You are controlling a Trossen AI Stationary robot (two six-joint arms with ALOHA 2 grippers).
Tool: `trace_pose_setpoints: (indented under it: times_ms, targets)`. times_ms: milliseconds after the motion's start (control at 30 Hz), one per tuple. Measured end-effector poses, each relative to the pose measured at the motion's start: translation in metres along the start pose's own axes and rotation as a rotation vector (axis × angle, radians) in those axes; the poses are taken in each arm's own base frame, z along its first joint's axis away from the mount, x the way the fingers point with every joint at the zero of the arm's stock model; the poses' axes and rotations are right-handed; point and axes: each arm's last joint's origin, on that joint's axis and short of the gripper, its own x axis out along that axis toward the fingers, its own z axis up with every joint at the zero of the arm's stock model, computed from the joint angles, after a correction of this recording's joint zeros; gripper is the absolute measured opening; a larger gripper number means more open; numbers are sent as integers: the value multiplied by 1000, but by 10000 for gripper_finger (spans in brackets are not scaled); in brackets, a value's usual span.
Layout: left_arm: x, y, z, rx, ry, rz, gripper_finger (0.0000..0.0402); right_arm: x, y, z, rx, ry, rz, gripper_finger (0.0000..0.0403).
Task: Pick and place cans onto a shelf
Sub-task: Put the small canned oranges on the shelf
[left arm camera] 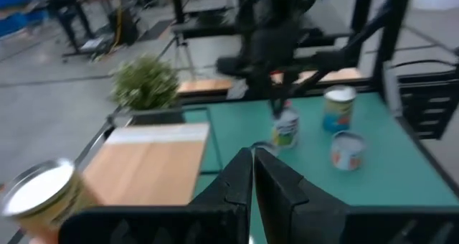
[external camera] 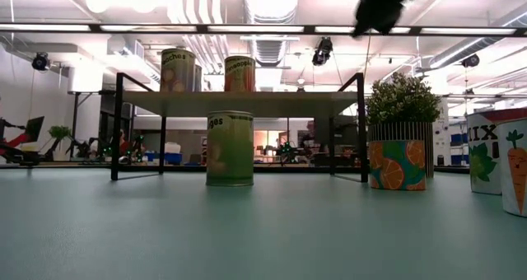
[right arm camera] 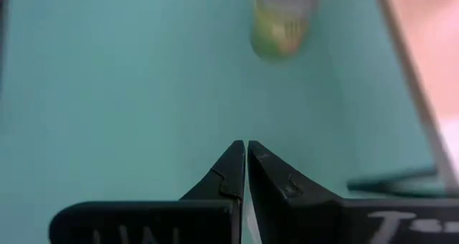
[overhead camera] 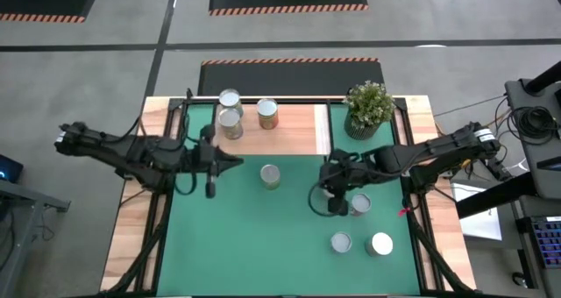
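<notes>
The shelf [overhead camera: 294, 130], a light-wood board on black legs, stands at the far side of the green mat [overhead camera: 263, 245]. Three cans [overhead camera: 230, 123] stand on it. A green-labelled can [overhead camera: 270, 175] stands upright on the mat in front of the shelf; the low view shows this can [external camera: 230, 148] too. Four more cans [overhead camera: 359, 203] stand on the mat at the right. My left gripper [overhead camera: 237, 162] hangs shut left of the green-labelled can, holding nothing. My right gripper [right arm camera: 246, 147] is shut and empty, pointing at that can [right arm camera: 283, 18] from its right.
A potted plant [overhead camera: 368, 109] stands at the shelf's right end. Two cans [overhead camera: 340, 242] near the front right leave open mat at the front left. The table's wooden rim [overhead camera: 131, 237] runs along the mat's sides.
</notes>
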Motion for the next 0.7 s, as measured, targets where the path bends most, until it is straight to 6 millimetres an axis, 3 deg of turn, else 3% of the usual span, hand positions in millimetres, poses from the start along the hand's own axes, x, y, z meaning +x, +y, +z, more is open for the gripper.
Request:
trace_pose_setpoints:
  times_ms: [400, 567, 700]
  targets:
    - [-2, -9, 3, 24, -30, -42, 0, 53, -10, -62, -11, 145, -49, 9]
    - [-3, -9, 3, 32, -31, -42, 0, 62, -12, -68, -9, 100, -58, 20]
    - [-2, -8, 3, 32, -30, -22, 0, 62, -12, -68, 13, 86, -80, 52]
